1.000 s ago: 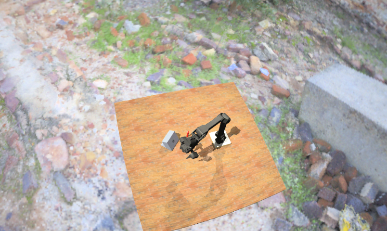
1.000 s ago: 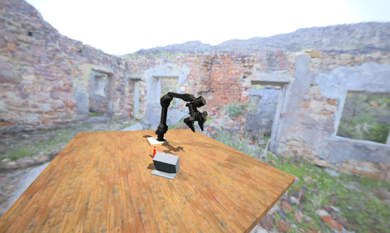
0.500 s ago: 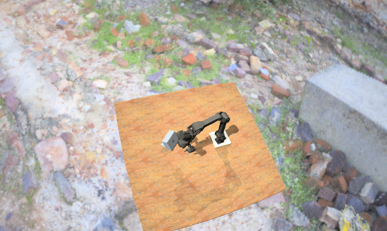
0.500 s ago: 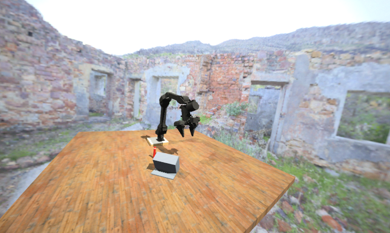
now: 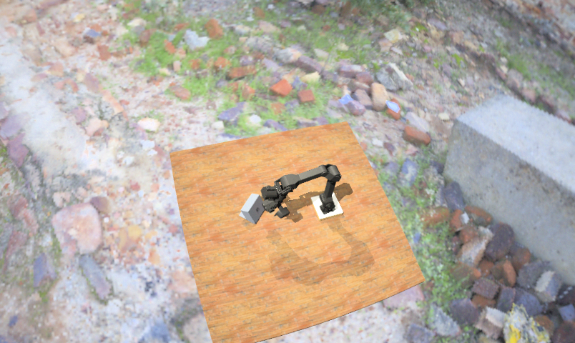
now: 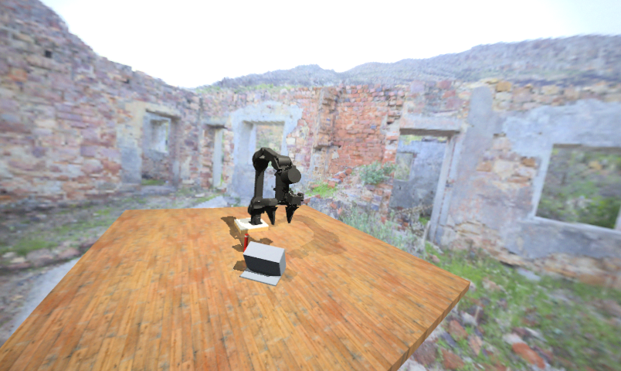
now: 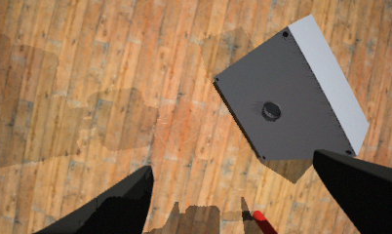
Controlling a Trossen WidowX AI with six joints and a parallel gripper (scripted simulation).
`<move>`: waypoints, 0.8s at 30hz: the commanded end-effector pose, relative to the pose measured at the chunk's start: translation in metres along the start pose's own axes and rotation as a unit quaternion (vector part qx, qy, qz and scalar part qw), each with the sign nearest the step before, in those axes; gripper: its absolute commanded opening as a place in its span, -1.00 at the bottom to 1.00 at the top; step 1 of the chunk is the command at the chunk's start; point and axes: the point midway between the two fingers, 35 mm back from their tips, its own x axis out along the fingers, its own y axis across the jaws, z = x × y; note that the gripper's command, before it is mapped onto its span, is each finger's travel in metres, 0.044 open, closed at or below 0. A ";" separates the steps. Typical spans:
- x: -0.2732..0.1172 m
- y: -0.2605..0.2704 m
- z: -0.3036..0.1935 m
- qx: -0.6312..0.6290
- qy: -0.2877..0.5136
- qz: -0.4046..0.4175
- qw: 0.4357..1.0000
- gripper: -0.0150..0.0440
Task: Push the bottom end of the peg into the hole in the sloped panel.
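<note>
A red peg (image 6: 246,243) (image 7: 264,222) stands upright on the table; its rounded end shows at the bottom edge of the wrist view, and the arm hides it in the top view. The grey sloped panel (image 5: 250,206) (image 6: 264,253) (image 7: 301,73) has one round-looking hole (image 5: 257,209) (image 7: 271,111) in its dark face. My gripper (image 5: 275,212) (image 6: 281,223) (image 7: 232,165) is wide open and empty, above the table. In the wrist view the peg shows low between the two fingers, and the right fingertip overlaps the panel's lower corner.
The wooden table (image 5: 222,271) (image 6: 167,294) (image 7: 184,49) carries the arm's white base (image 5: 336,212) (image 6: 245,225) behind the peg. The panel's thin foot plate (image 6: 263,277) lies on its far side from the base. Arm shadows fall across the wood.
</note>
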 end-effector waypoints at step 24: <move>0.026 -0.060 -0.100 -0.032 0.100 0.040 0.994 1.00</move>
